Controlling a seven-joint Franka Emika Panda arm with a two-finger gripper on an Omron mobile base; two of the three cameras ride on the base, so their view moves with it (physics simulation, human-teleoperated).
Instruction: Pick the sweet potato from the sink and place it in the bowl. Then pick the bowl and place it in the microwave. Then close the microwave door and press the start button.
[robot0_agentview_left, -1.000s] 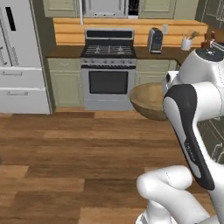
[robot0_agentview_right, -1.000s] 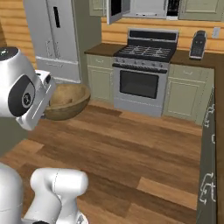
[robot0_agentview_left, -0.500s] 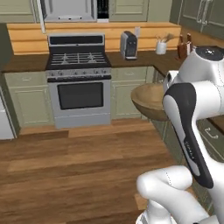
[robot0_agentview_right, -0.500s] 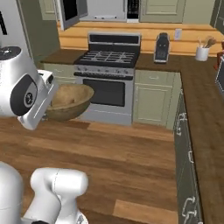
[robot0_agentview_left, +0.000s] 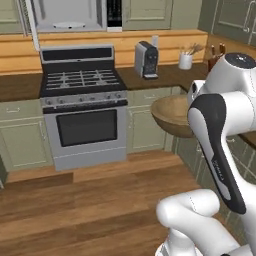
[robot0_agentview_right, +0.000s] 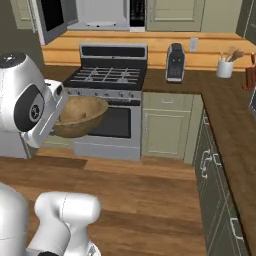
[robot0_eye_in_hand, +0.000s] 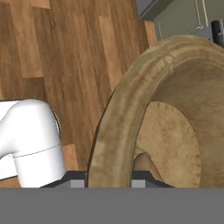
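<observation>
The tan wooden bowl (robot0_agentview_left: 172, 115) (robot0_agentview_right: 80, 116) hangs in the air in front of the arm, level with the stove front. In the hand view my gripper (robot0_eye_in_hand: 109, 179) is shut on the bowl (robot0_eye_in_hand: 131, 109), one finger on each side of its rim. A small orange-brown lump, apparently the sweet potato (robot0_eye_in_hand: 144, 162), lies inside by the inner finger. The microwave (robot0_agentview_left: 70, 15) (robot0_agentview_right: 102, 12) sits above the stove, its keypad panel (robot0_agentview_right: 137, 12) on the right. The microwave door (robot0_agentview_right: 50, 20) stands swung open to the left. The sink is out of view.
A steel stove with oven (robot0_agentview_left: 82, 115) (robot0_agentview_right: 107, 100) stands below the microwave. On the brown counter are a coffee maker (robot0_agentview_left: 146, 60) (robot0_agentview_right: 175, 62) and a utensil cup (robot0_agentview_left: 185, 60) (robot0_agentview_right: 225, 67). A counter run with cabinets (robot0_agentview_right: 230, 125) lines the right side. Wooden floor lies ahead.
The whole picture has slid left as the base turned: the fridge has mostly left the views and the right-hand counter has come in. The bowl stays gripped the same way.
</observation>
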